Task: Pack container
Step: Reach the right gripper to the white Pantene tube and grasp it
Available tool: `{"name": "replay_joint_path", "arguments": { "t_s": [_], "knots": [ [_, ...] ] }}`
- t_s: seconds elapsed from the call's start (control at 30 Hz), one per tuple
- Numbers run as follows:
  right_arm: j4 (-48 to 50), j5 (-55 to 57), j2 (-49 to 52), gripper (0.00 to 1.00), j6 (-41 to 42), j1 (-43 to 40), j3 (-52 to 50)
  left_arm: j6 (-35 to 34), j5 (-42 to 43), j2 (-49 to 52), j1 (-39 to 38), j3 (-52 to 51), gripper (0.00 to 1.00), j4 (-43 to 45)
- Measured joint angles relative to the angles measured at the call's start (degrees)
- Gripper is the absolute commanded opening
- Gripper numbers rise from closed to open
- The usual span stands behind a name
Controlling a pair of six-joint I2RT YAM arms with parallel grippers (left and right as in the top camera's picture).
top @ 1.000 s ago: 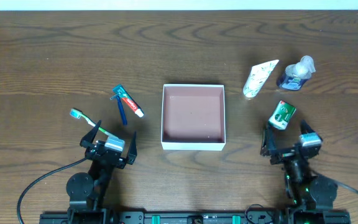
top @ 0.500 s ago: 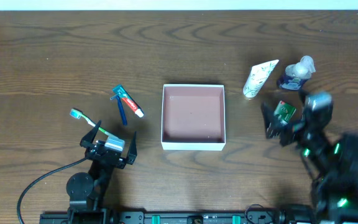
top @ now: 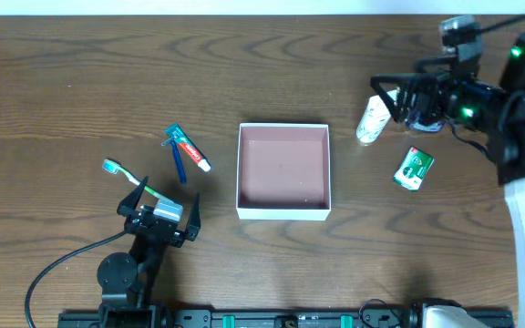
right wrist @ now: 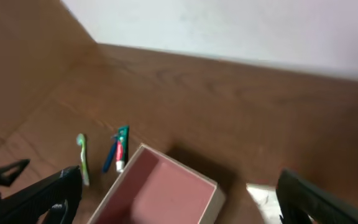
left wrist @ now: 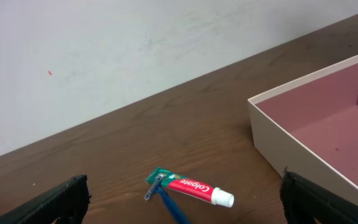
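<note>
The container point(top: 283, 211), a shallow white-walled box with a reddish-brown floor, sits at the table's middle and holds nothing; it also shows in the left wrist view point(left wrist: 272, 134) and the right wrist view point(right wrist: 160, 193). My left gripper point(top: 160, 202) rests open and empty near the front left. My right gripper point(top: 392, 100) is open and empty, raised at the far right over a white tube point(top: 372, 121). A small toothpaste tube point(top: 190, 148) crossed by a blue razor point(top: 179, 160), and a toothbrush point(top: 126, 175), lie left of the container.
A green soap packet point(top: 413, 168) lies right of the container. A blue-and-white bottle is mostly hidden behind my right arm at the far right. A black cable point(top: 57, 269) runs along the front left.
My right arm has risen from the front right and swung back to the far right, above the white tube. The left arm and all items have not moved.
</note>
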Motion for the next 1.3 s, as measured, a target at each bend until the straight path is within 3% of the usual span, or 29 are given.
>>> {"name": "replay_joint_path", "arguments": {
  "t_s": [0.4, 0.73, 1.17, 1.2, 1.3],
  "knots": [
    [-5.18, 34.45, 8.24, 0.95, 23.23, 14.69, -0.04, 0.02, 0.0, 0.0, 0.0, 0.0, 0.98, -0.02],
    [-5.11, 44.63, 12.28, 0.84, 35.65, 16.22, -0.04, 0.0, 0.0, 0.0, 0.0, 0.0, 0.98, -0.02],
    [-3.87, 47.04, 17.79, 0.39, 39.19, 14.6, -0.04, 0.0, 0.0, 0.0, 0.0, 0.0, 0.98, -0.02],
    [-3.85, 46.99, 18.23, 0.33, 39.12, 14.51, -0.04, 0.0, 0.0, 0.0, 0.0, 0.0, 0.98, -0.02],
    [-3.98, 47.43, 19.76, 0.01, 39.19, 14.47, -0.04, 0.0, 0.0, 0.0, 0.0, 0.0, 0.98, -0.02]
  ]
}}
